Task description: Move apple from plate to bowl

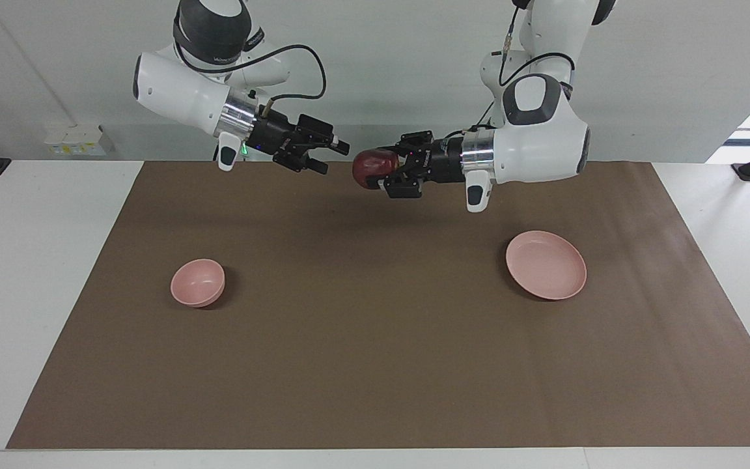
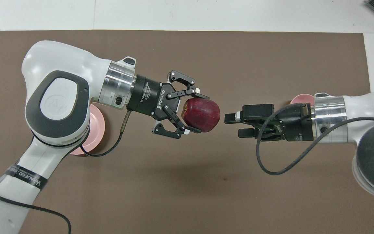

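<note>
The left hand (image 2: 192, 113) is clamped on the apple (image 2: 201, 114), with one finger (image 2: 197, 95) across the upper side of the fruit and the other across its lower side. The hand is raised above the middle of the brown mat (image 1: 375, 365), pointing sideways toward the right arm's end of the bench (image 1: 36, 273). The apple projects past the fingertips, so most of its body is exposed.

The apple is small, round and dark red, with fine lighter streaks on the skin. A yellowish patch shows at the end seated between the fingers. In the facing view the apple (image 1: 368, 167) is clear of the mat, with a soft shadow below it.

The right hand (image 2: 234, 125) is also raised over the mat and points back at the apple. Its fingers are spread wide and hold nothing. The fingertips are just beside the apple but apart from it.

The plate (image 1: 546, 265) lies flat on the mat toward the left arm's end. It is pale pink with a low rim and carries nothing. In the overhead view the left arm covers most of it.

The bowl (image 1: 198, 282) stands upright on the mat toward the right arm's end, well apart from the plate. It is pale pink, deep and narrow, with nothing in it.
</note>
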